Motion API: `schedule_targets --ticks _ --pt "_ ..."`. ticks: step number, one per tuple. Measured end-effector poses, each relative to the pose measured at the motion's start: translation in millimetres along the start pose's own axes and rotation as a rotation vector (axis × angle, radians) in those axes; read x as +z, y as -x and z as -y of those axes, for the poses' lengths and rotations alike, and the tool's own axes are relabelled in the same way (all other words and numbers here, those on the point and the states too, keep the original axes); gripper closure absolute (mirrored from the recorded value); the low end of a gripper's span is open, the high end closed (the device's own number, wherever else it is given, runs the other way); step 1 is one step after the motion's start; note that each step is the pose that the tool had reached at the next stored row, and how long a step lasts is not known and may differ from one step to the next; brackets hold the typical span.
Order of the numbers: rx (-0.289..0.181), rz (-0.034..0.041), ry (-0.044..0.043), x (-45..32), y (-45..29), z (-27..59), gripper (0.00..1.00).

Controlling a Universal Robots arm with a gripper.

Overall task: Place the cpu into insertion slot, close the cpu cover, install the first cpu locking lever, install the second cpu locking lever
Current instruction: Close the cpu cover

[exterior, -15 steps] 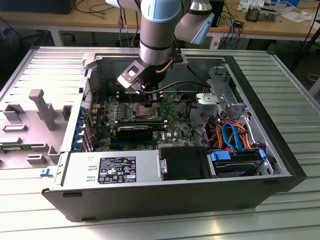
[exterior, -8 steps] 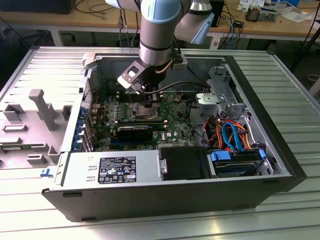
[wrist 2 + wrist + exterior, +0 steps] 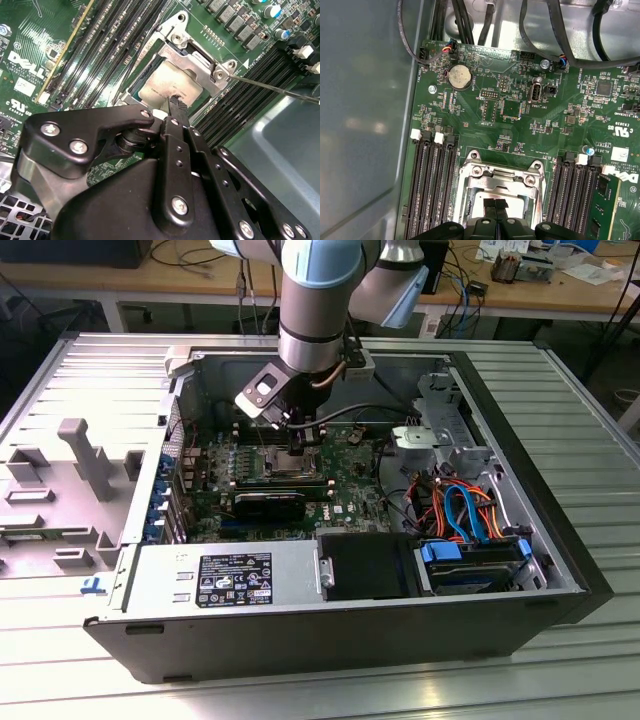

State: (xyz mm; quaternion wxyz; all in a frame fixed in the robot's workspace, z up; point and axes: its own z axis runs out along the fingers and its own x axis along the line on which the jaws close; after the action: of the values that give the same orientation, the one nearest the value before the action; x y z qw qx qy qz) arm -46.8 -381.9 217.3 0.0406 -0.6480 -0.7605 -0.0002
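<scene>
Exterior view: pincer is down inside the open computer case on the tabletop, right over the insertion slot.

Second wrist view: pincer clenched, nothing gripped, tip touching the top of the cpu. The cpu sits in the slot. cpu cover looks folded down around it. One thin locking lever angles out over the memory slots and looks unlatched. Can't make out the other.

First wrist view: cpu cover frames the cpu, tips together at the window.

Read: placement done, cover likely down, both levers left.
</scene>
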Motion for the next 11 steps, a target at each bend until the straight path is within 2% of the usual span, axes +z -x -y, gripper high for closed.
schedule_targets --ticks 11 --pt "0.000 0.0000 0.0000 2.0 0.2 -0.1 0.89"
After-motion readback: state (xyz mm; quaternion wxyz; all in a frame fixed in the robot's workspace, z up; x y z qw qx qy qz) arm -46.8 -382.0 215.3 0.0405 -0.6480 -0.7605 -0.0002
